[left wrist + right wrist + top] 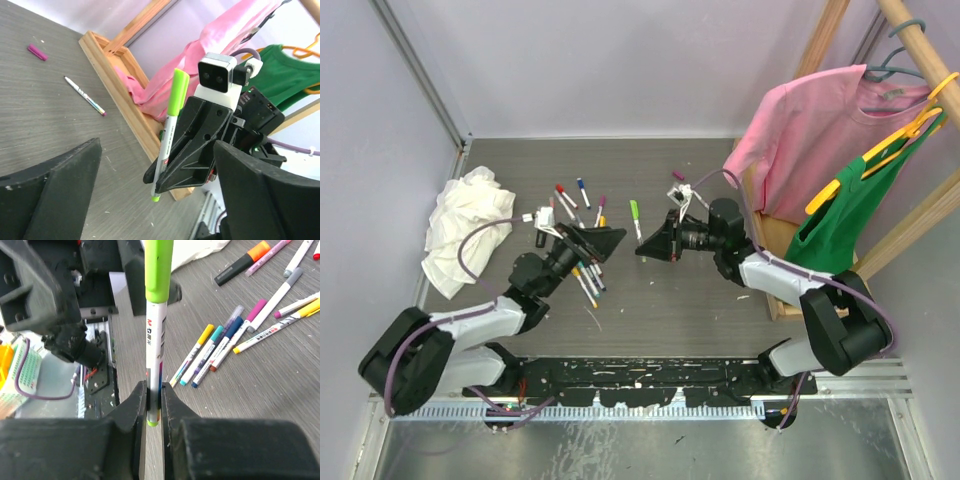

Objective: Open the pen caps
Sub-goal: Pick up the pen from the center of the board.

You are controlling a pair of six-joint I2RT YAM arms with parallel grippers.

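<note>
My right gripper [154, 412] is shut on the near end of a white-barrelled pen [155, 355] and holds it level above the table. Its lime green cap [159, 267] is on the far end. In the top view the pen [636, 219] shows just above the right gripper [644, 248]. My left gripper [612, 241] is open and empty, pointing at the pen from the left. In the left wrist view the green cap [179, 90] and the right gripper [159, 181] show ahead between my wide-open fingers [55, 190], without touching them.
Several capped pens [582, 272] lie under the left arm, more [575, 197] behind it. A white rag [465, 228] lies at the left. A loose purple cap [37, 52] and a pen [84, 96] lie near the wooden rack [127, 107] holding pink [810, 130] and green shirts [850, 215].
</note>
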